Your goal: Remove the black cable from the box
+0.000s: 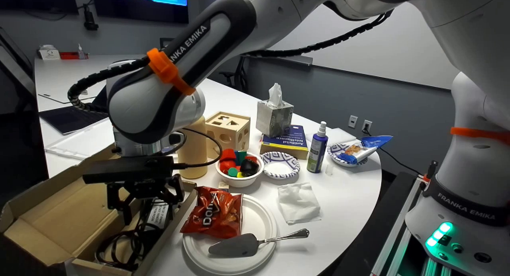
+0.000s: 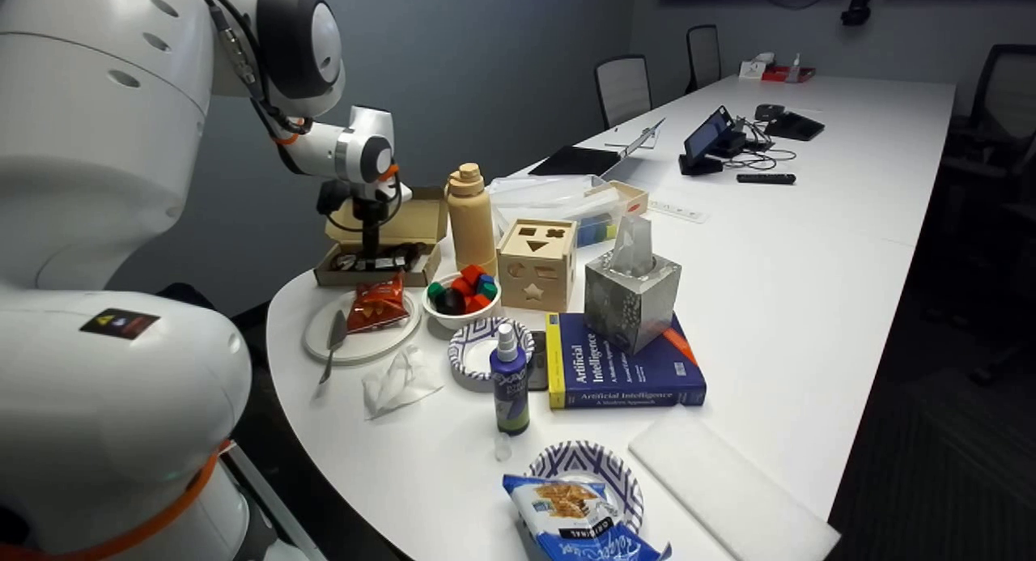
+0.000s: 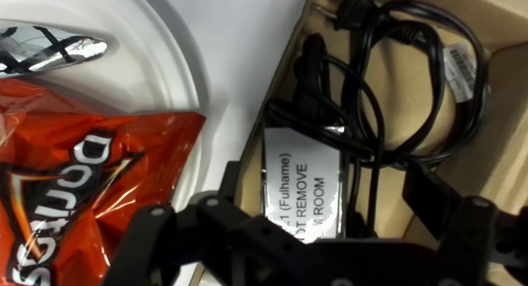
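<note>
At the rounded end of the white table (image 1: 342,204), the robot arm (image 1: 265,25) bends down over an open cardboard box (image 1: 44,236), and the gripper (image 3: 324,183) hangs there with its two fingers (image 3: 428,199) spread well apart. The black cable (image 3: 390,157) lies inside the box, looped loosely on itself, its plug (image 3: 355,10) up near one wall. In the wrist view a white printed label (image 3: 303,174) shows between the fingers, and one fingertip appears right by the cable; whether they touch, I can't tell from here. Just beside the box, a red Doritos bag (image 1: 217,214) lies on a white plate (image 1: 257,218) together with a metal cake server (image 1: 237,246), whose handle juts out past the rim. A crumpled white napkin (image 1: 299,202) rests on the table near that plate. In both exterior views I see a bowl (image 1: 239,183) heaped with coloured blocks (image 1: 228,161), near a wooden shape-sorter cube (image 2: 534,274) and an upright tan bottle (image 2: 471,229). Farther along, a tissue box (image 2: 633,302) sits on a thick blue book (image 2: 627,379) titled Artificial Intelligence, and a spray bottle (image 2: 511,391) stands near it, close to a patterned plate (image 2: 465,349)
</note>
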{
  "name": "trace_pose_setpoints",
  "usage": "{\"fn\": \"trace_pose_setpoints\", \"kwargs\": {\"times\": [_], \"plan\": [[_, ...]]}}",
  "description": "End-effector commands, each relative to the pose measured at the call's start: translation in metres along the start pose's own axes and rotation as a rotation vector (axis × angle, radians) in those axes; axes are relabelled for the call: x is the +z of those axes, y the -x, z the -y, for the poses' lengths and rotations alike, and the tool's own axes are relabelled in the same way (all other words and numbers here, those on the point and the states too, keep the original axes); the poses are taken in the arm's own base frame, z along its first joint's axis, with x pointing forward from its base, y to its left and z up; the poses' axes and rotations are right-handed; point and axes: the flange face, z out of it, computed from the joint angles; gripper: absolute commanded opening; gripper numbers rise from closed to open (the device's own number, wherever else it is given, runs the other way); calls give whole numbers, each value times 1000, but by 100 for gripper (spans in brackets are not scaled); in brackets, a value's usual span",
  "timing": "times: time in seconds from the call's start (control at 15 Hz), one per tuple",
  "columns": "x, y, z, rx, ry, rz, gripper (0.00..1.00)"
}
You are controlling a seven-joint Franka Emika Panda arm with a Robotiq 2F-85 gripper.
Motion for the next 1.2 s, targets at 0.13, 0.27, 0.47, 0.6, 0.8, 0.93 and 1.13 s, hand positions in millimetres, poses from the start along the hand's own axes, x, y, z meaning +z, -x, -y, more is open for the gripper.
{"fn": "trace_pose_setpoints", "kwargs": {"times": [0.13, 0.27, 0.47, 0.6, 0.8, 0.93, 1.13], "plan": [[5, -10, 10, 15, 22, -24, 100], [10, -13, 9, 18, 26, -25, 100], [16, -17, 8, 21, 37, -28, 100], [19, -18, 8, 20, 44, -28, 100], [25, -18, 7, 17, 56, -24, 100], [29, -17, 7, 15, 62, -21, 100], [34, -14, 7, 11, 70, -22, 73]]}}
